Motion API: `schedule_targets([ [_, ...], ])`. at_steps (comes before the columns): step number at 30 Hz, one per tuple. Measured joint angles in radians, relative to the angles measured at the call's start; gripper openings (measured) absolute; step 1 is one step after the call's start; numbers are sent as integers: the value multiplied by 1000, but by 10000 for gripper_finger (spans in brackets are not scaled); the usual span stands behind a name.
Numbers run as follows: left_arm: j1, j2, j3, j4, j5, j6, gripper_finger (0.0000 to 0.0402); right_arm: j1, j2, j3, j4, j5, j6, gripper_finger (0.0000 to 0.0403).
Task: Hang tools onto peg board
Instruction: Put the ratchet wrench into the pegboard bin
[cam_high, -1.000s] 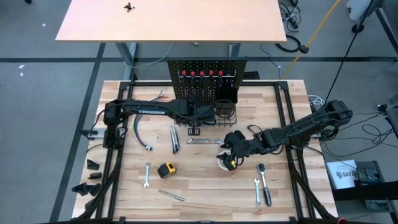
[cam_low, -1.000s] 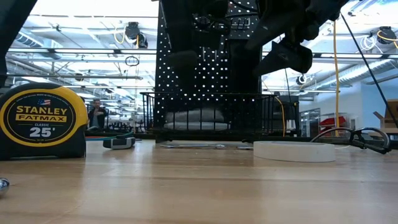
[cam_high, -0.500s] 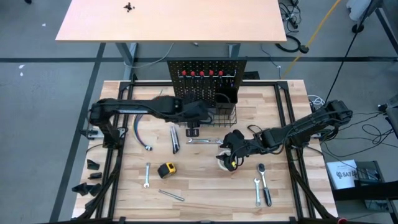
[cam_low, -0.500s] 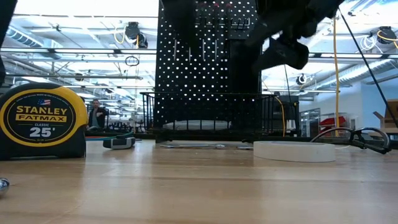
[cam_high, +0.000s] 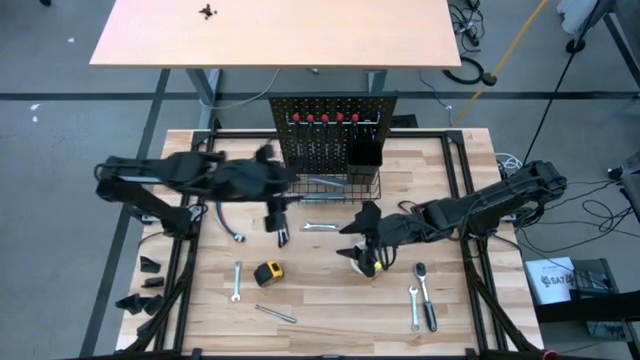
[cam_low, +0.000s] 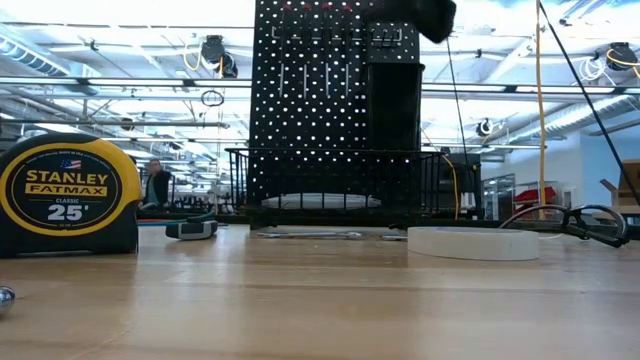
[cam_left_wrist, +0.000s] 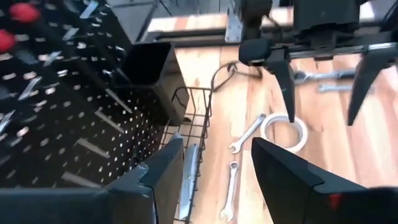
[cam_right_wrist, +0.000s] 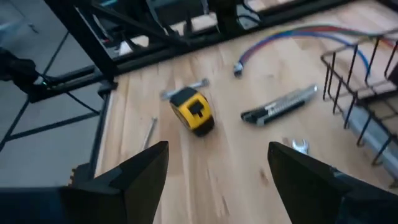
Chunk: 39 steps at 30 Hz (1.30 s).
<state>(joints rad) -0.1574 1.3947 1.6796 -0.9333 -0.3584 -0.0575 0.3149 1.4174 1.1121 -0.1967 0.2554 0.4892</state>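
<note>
The black peg board (cam_high: 330, 130) stands at the table's far side, with red-handled screwdrivers (cam_high: 325, 118) hanging on it and a wire basket (cam_high: 345, 186) along its base. A grey tool (cam_left_wrist: 188, 180) lies in the basket. My left gripper (cam_high: 274, 216) hovers open and empty, left of the basket and above the table (cam_left_wrist: 216, 146). My right gripper (cam_high: 352, 240) hangs open and empty above the white tape roll (cam_high: 366, 263) (cam_right_wrist: 219, 149). The yellow tape measure (cam_high: 267, 272), a utility knife (cam_right_wrist: 280, 106) and wrenches (cam_high: 320, 227) lie loose on the table.
A ratchet (cam_high: 424, 285) and a wrench (cam_high: 412, 305) lie near the right front, and another wrench and a thin metal rod near the left front. A blue cable (cam_high: 225, 220) lies at the left. A black cup holder (cam_high: 362, 152) sits on the board's right side. Black frame rails (cam_high: 180, 250) run along both table sides.
My left gripper has drawn back from the wire basket toward the table's left edge and risen, staying open. The grey tool stays lying in the basket. My right gripper has risen a little above the tape roll and rolled, still open.
</note>
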Motion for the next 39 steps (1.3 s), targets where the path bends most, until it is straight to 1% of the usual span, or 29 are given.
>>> schedule_targets([
  [5, -97, -126, -108, 8, -125, -135, 193, 0, 15, 40, 0, 0, -7, 270],
  [8, -165, -200, -212, 15, -207, -238, 193, 0, 41, 54, -2, -8, -21, 270],
  [11, -237, -274, -341, 41, -277, -353, 193, -1, 70, 66, 10, -51, -31, 270],
  [13, -284, -320, -432, 79, -300, -423, 193, -1, 90, 75, 10, -71, -34, 270],
  [15, -325, -356, -519, 123, -300, -478, 193, -2, 107, 82, 13, -99, -39, 270],
  [17, -366, -380, -595, 154, -297, -539, 193, -2, 119, 88, 13, -106, -41, 270],
  [22, -475, -383, -743, 227, -244, -643, 193, -2, 120, 89, 13, -103, -34, 270],
  [26, -544, -364, -843, 331, -233, -676, 193, 3, 119, 90, -13, -105, -22, 270],
  [28, -563, -347, -877, 350, -231, -712, 193, 7, 119, 89, -42, -105, 2, 270],
  [31, -578, -313, -906, 349, -222, -756, 193, 8, 119, 90, -113, -105, 88, 270],
  [34, -579, -277, -912, 352, -220, -767, 193, 8, 125, 87, -259, -88, 195, 270],
  [36, -579, -255, -912, 359, -226, -758, 193, 8, 136, 72, -311, -55, 201, 270],
  [39, -579, -233, -913, 400, -248, -723, 193, 6, 172, 44, -313, -52, 162, 270],
])
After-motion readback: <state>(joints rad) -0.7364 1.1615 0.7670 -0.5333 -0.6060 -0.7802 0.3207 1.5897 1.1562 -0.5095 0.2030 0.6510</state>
